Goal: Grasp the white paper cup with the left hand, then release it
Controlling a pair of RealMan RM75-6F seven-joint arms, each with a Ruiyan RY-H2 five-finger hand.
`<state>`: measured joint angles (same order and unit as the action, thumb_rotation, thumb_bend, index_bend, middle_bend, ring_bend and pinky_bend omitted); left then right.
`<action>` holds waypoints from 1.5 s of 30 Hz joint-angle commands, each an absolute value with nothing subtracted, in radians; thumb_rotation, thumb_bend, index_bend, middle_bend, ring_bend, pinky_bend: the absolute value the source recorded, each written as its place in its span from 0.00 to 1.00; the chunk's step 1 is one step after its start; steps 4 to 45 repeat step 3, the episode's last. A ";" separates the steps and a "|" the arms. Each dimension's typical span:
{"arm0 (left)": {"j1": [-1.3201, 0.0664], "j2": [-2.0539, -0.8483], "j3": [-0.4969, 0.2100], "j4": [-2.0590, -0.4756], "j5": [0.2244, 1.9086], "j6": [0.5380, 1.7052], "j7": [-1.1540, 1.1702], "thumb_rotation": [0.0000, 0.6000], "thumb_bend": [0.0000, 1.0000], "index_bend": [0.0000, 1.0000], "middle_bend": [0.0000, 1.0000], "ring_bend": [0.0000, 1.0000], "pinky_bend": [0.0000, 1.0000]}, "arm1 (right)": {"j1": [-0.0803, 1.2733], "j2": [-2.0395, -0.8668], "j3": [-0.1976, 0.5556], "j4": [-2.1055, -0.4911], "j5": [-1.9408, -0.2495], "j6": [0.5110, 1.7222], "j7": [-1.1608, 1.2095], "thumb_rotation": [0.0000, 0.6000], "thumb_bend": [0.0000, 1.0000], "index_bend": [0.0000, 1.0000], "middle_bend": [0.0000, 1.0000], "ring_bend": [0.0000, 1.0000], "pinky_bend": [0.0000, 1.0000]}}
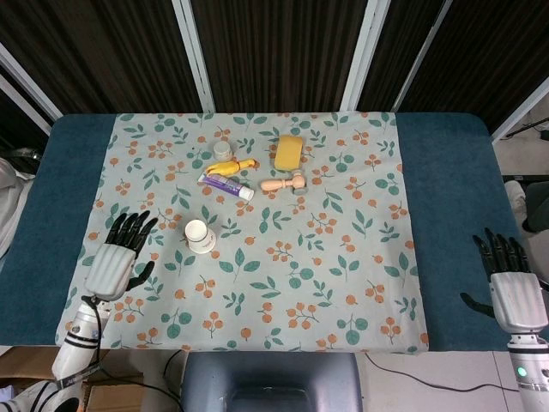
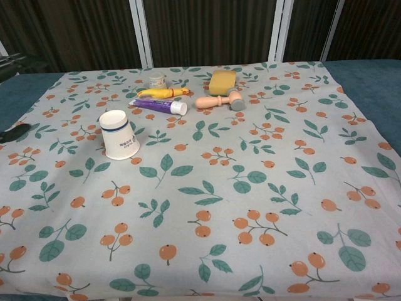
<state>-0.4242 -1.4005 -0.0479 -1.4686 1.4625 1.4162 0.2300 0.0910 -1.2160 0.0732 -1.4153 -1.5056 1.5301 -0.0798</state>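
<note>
The white paper cup (image 1: 199, 235) (image 2: 118, 134), with a dark band near its base, stands upside down on the floral cloth, left of centre. Nothing touches it. My left hand (image 1: 117, 257) hovers well to the cup's left near the cloth's left edge, fingers spread and empty; the chest view shows only a dark fingertip (image 2: 14, 133) at its left border. My right hand (image 1: 511, 283) is far off at the lower right over the blue table, fingers spread, holding nothing.
Behind the cup lie a purple tube (image 1: 226, 185), a yellow toy (image 1: 230, 166), a small white jar (image 1: 222, 148), a yellow sponge (image 1: 288, 151) and a wooden stamp-like piece (image 1: 284, 183). The cloth (image 1: 343, 257) covers the table's middle; blue surface (image 1: 446, 215) flanks it.
</note>
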 commanded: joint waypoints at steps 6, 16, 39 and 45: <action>-0.135 -1.258 0.097 -1.436 1.423 1.577 0.087 1.00 0.37 0.00 0.00 0.00 0.00 | 0.071 -1.212 0.063 -1.401 -1.526 1.559 -0.070 1.00 0.22 0.00 0.00 0.00 0.00; -0.135 -1.258 0.097 -1.436 1.423 1.577 0.087 1.00 0.37 0.00 0.00 0.00 0.00 | 0.071 -1.212 0.063 -1.401 -1.526 1.559 -0.070 1.00 0.22 0.00 0.00 0.00 0.00; -0.135 -1.258 0.097 -1.436 1.423 1.577 0.087 1.00 0.37 0.00 0.00 0.00 0.00 | 0.071 -1.212 0.063 -1.401 -1.526 1.559 -0.070 1.00 0.22 0.00 0.00 0.00 0.00; -0.135 -1.258 0.097 -1.436 1.423 1.577 0.087 1.00 0.37 0.00 0.00 0.00 0.00 | 0.071 -1.212 0.063 -1.401 -1.526 1.559 -0.070 1.00 0.22 0.00 0.00 0.00 0.00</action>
